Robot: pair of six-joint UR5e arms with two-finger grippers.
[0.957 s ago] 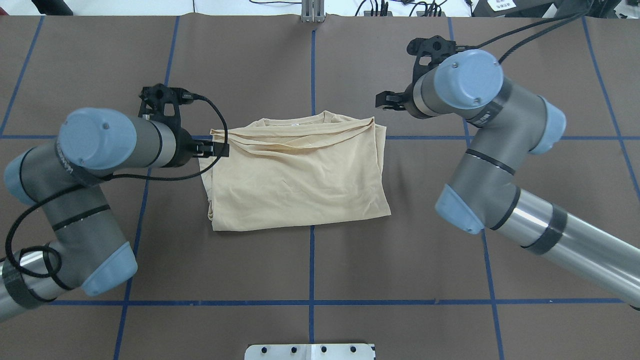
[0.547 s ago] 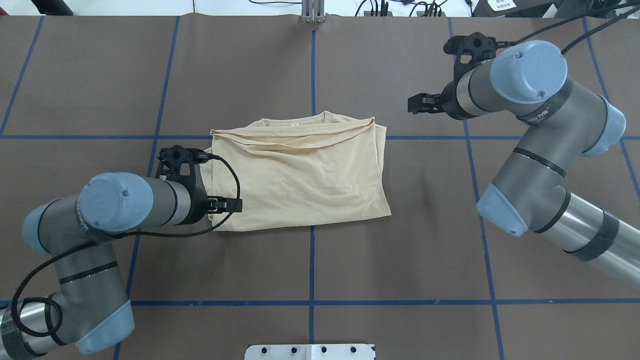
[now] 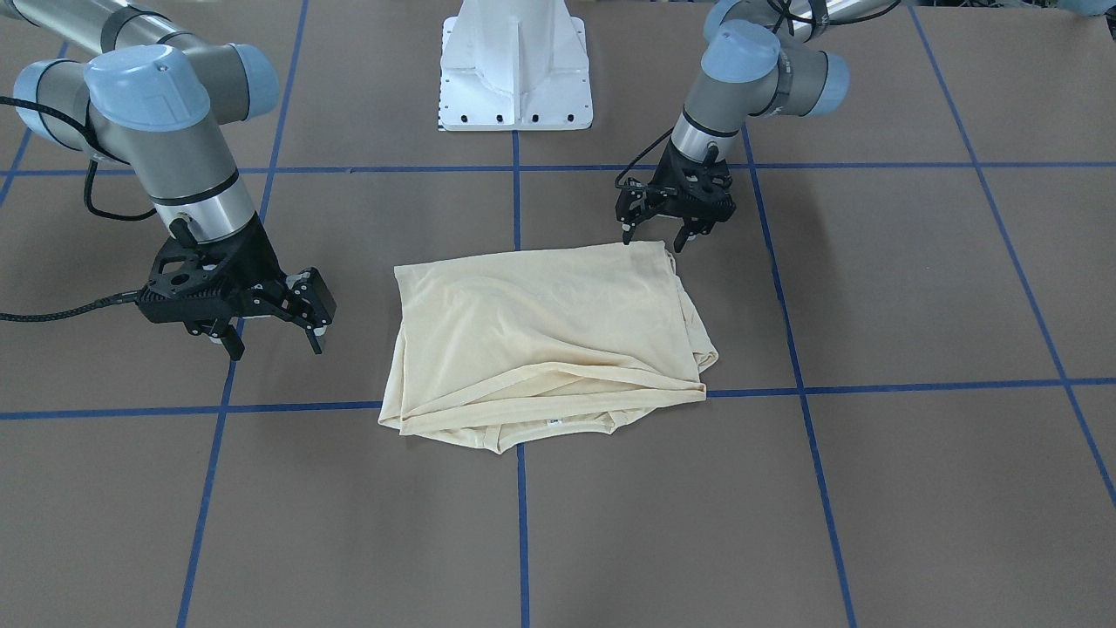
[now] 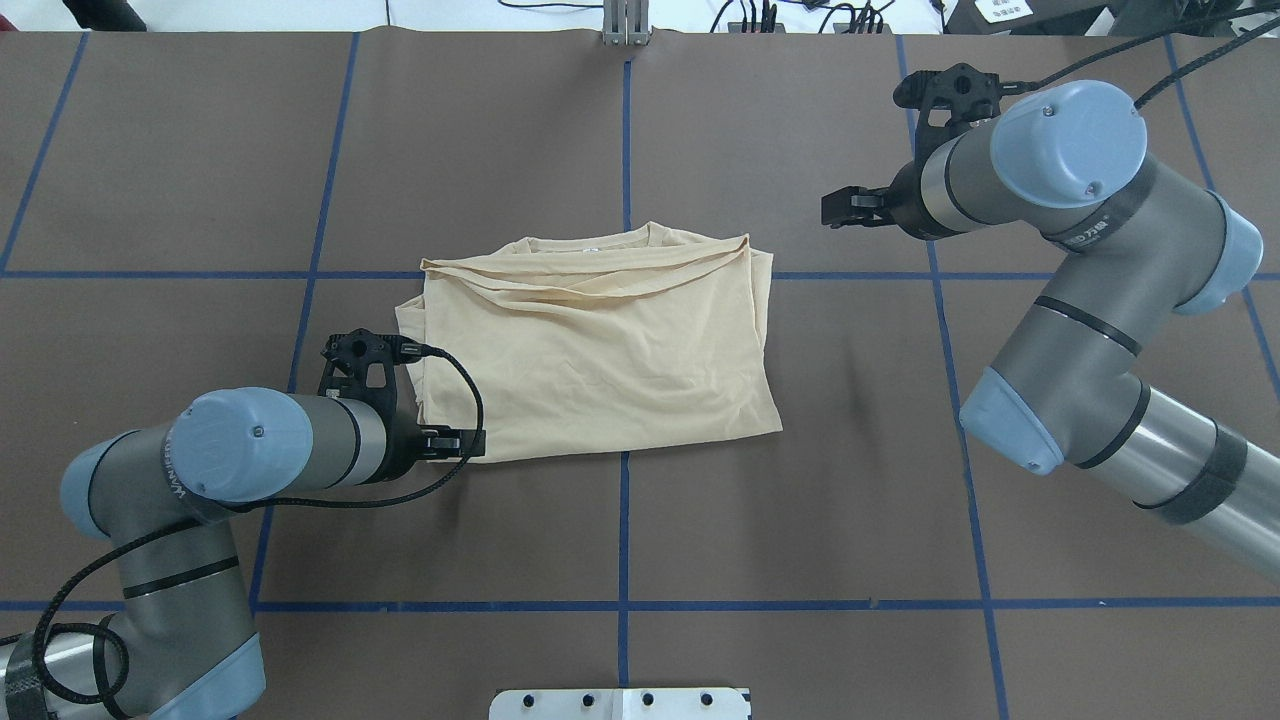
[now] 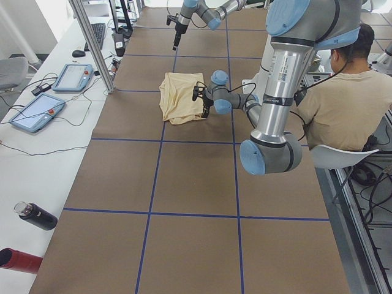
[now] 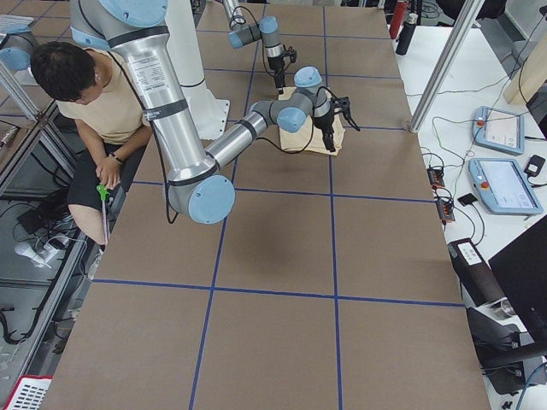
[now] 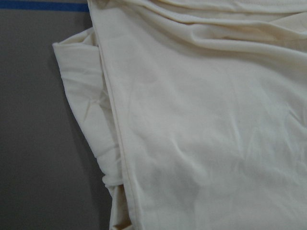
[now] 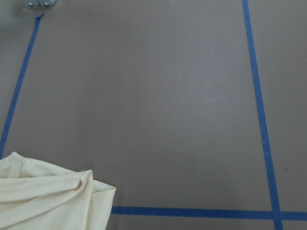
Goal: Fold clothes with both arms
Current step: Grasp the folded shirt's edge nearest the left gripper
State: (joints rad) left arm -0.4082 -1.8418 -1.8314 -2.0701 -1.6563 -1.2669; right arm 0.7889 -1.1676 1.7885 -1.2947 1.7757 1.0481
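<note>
The clothes, one cream-yellow shirt (image 4: pixel 600 350), lie folded into a rough rectangle mid-table, collar and small white neck label (image 3: pixel 554 422) on the side away from the robot. My left gripper (image 4: pixel 462 443) hangs open over the shirt's near-left corner, its fingertips (image 3: pixel 626 235) at the cloth edge with nothing held between them. The left wrist view is filled with shirt fabric (image 7: pixel 192 120) and its layered edge. My right gripper (image 3: pixel 275 344) is open and empty, well off to the shirt's right and above bare table. The right wrist view catches only a shirt corner (image 8: pixel 48 196).
Brown table cover with a blue tape grid (image 4: pixel 623 600). The white pedestal base (image 3: pixel 514 61) stands at the robot side. A seated person (image 5: pixel 343 92) is beside the table. Tablets (image 5: pixel 37 110) and bottles (image 5: pixel 37 216) lie on the white side bench.
My left arm slid along the shirt's left edge from its far corner to its near corner. My right arm drew away to the right, off the shirt. The shirt stayed put.
</note>
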